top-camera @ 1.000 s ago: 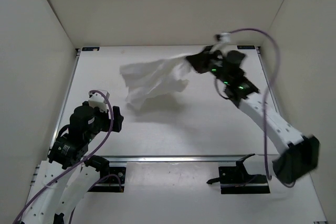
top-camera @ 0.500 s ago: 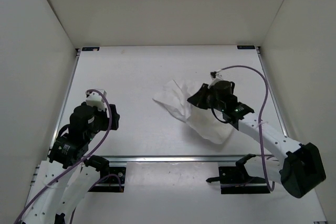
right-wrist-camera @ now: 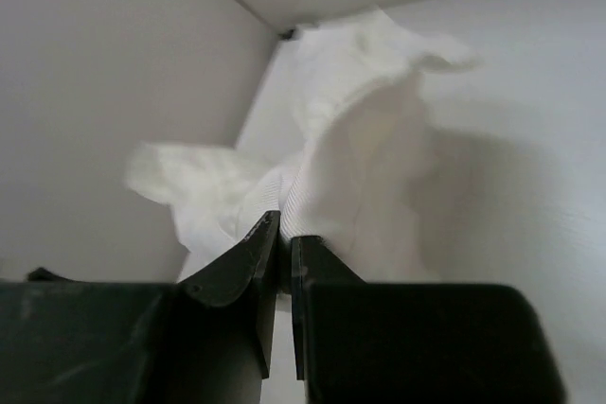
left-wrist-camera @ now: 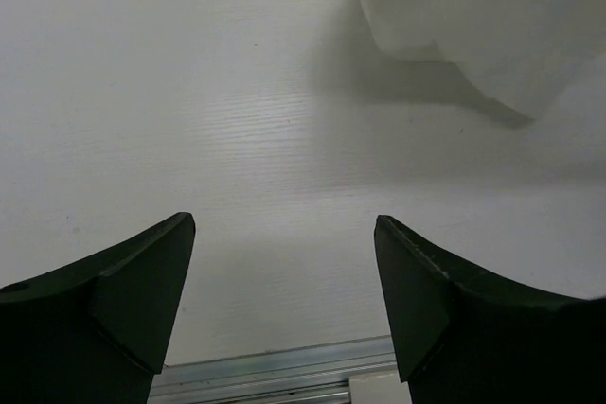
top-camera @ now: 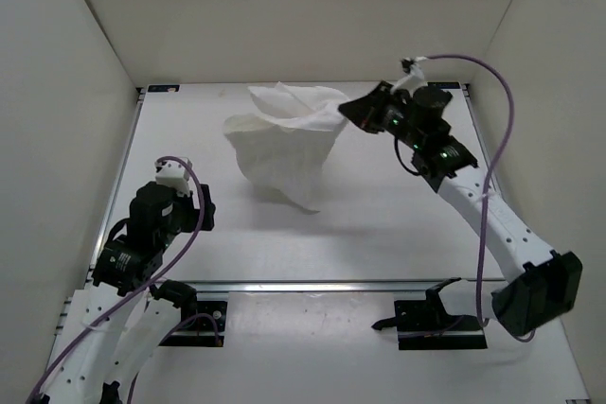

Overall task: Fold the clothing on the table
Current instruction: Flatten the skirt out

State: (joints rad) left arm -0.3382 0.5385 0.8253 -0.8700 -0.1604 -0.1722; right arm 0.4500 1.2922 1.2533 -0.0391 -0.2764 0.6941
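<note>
I am pinching the clothing in my right gripper, jaws clamped on a fold, dangling it above the tabletop near its far edge. My left gripper is hovering spread wide by the left edge, holding nothing.

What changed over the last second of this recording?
The right gripper, shut on the clothing throughout, swung toward the near side, lowering it onto the table, then swung back to the far right, lifting it again so it hangs spread to the left. The left gripper stayed open and empty at the near left.
</note>
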